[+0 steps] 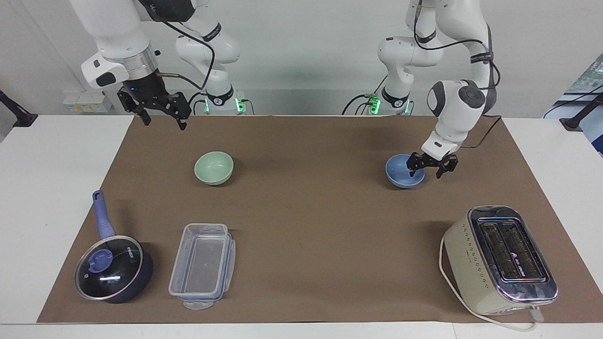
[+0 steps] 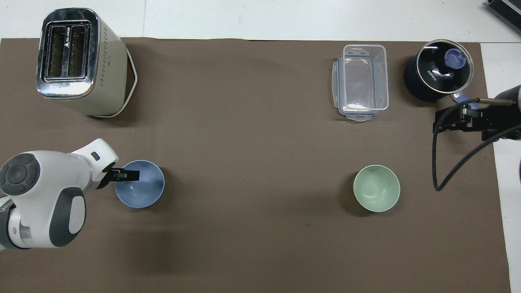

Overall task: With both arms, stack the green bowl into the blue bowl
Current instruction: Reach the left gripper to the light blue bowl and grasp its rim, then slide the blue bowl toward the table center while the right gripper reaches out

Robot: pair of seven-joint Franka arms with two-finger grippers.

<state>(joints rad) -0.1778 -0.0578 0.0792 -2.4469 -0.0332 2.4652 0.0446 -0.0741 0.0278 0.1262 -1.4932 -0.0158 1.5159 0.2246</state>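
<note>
The green bowl (image 1: 214, 167) sits upright on the brown mat toward the right arm's end; it also shows in the overhead view (image 2: 376, 188). The blue bowl (image 1: 399, 173) sits upright toward the left arm's end (image 2: 143, 190). My left gripper (image 1: 426, 170) is open and low at the blue bowl's rim, with one finger over the bowl's inside and the other outside it (image 2: 127, 176). My right gripper (image 1: 162, 120) is open and empty. It waits raised over the mat's edge by the robots (image 2: 443, 121), apart from the green bowl.
A cream toaster (image 1: 499, 259) (image 2: 77, 61) stands farther from the robots than the blue bowl. A clear plastic container (image 1: 202, 266) (image 2: 361, 81) and a dark-blue lidded saucepan (image 1: 113, 268) (image 2: 437, 71) lie farther out than the green bowl.
</note>
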